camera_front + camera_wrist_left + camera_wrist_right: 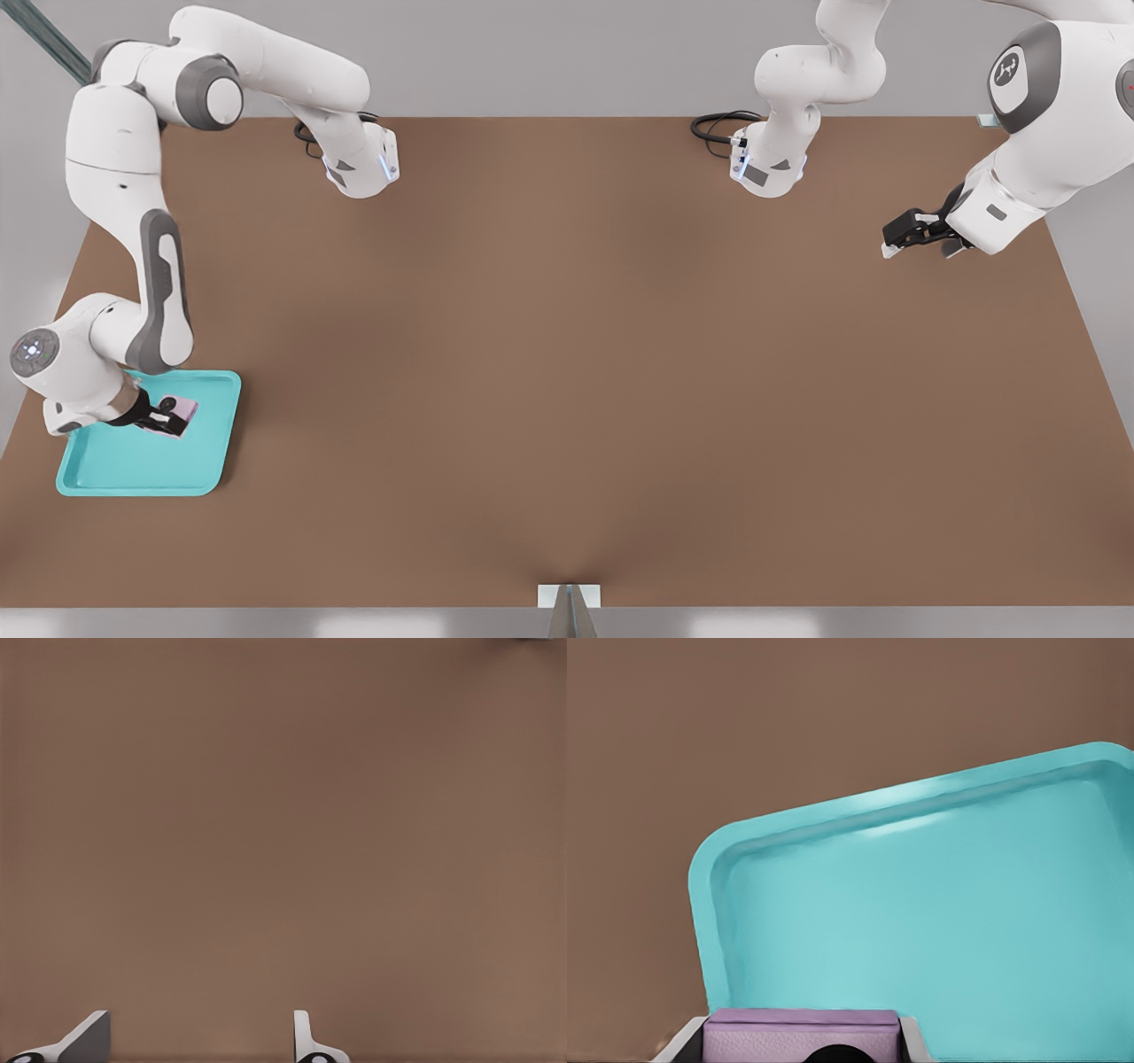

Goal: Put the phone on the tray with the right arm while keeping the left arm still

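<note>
Over the tray (133, 465) | pincer (168, 415) clamped on phone (180, 410) | phone partly hidden by fingers

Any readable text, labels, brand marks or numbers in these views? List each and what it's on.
No readable text or numbers anywhere.
White emblem on the parked arm's grey oval panel: a symbol, not letters.
Pale pink flat phone, held by the black gripper over the turquoise plastic tray: no markings.

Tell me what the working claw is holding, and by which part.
The claw grips the pink phone across its two opposite side edges, over the turquoise tray.
</note>
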Motion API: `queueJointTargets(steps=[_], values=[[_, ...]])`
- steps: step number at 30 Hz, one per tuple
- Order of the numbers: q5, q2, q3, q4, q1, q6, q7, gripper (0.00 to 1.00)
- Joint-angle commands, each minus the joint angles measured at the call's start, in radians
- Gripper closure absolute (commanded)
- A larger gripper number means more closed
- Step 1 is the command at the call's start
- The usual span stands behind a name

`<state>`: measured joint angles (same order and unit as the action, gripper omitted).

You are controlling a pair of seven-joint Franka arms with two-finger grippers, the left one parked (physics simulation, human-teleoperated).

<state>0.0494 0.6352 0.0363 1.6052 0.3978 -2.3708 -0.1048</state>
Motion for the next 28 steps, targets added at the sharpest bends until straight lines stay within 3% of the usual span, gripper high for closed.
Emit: queueJointTargets(steps=[1,2,6,8,11,12,14,17,28], values=[[0.001,0.015,0.001,-0.002,0.029,0.019,-0.497,0.16],[0.000,0.020,0.001,-0.004,0.029,0.015,-0.495,0.00],[-0.026,-0.025,0.023,-0.076,0.027,0.041,-0.498,0.00],[-0.022,-0.100,0.103,-0.281,0.012,0.364,-0.435,0.00],[0.041,-0.322,0.191,-0.291,-0.100,0.685,-0.162,0.00],[0.044,-0.455,0.154,-0.194,-0.171,0.706,-0.084,0.00],[0.035,-0.483,-0.081,-0.168,-0.418,0.759,-0.006,0.00],[0.023,-0.500,-0.087,-0.191,-0.419,0.765,0.089,0.00],[0.021,-0.473,-0.096,-0.189,-0.430,0.756,0.073,0.00]])
